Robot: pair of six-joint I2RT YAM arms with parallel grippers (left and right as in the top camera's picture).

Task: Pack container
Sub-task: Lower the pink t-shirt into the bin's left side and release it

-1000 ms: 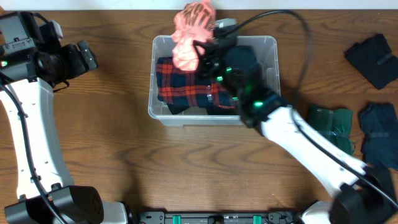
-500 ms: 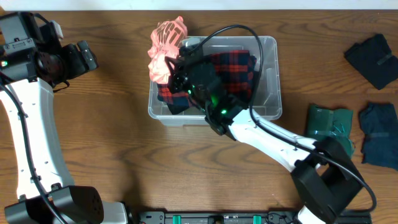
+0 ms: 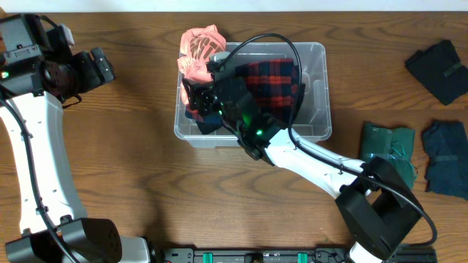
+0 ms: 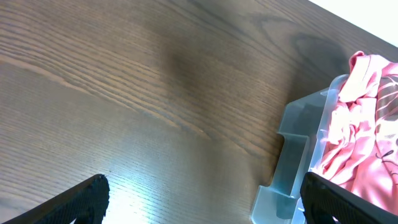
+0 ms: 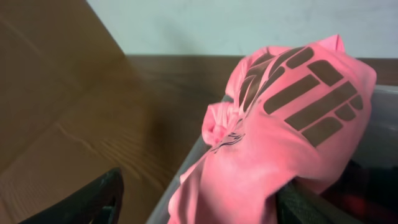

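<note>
One clear container (image 3: 316, 80) sits toward the far edge of the table (image 3: 131, 183), about midway along it, with a red-and-navy plaid garment (image 3: 269, 79) already lying inside. What's new is the pink garment (image 3: 199, 47). A second ago it was held up over the middle of the far rim, then it swung leftward. Now it has come down on the container's far-left corner, bunched on the rim, and part of it seems to hang outside the wall. The right gripper (image 5: 198, 200) has followed it across the bin. In the right wrist view its jaws stand wide apart on either side of the cloth rather than pinching it, so I'd say the piece has just been let go. That makes a second item delivered, though not cleanly; it probably wants a push inward before it counts as packed. The left gripper (image 3: 101, 67) hangs near the far-left corner of the table, jaws apart with nothing between them. By the right edge three more pieces wait: a dark folded garment (image 3: 439, 69) near the far-right corner, then a green garment (image 3: 387, 146) and a navy garment (image 3: 447, 161) further toward the near side, so the job looks less than half done.
</note>
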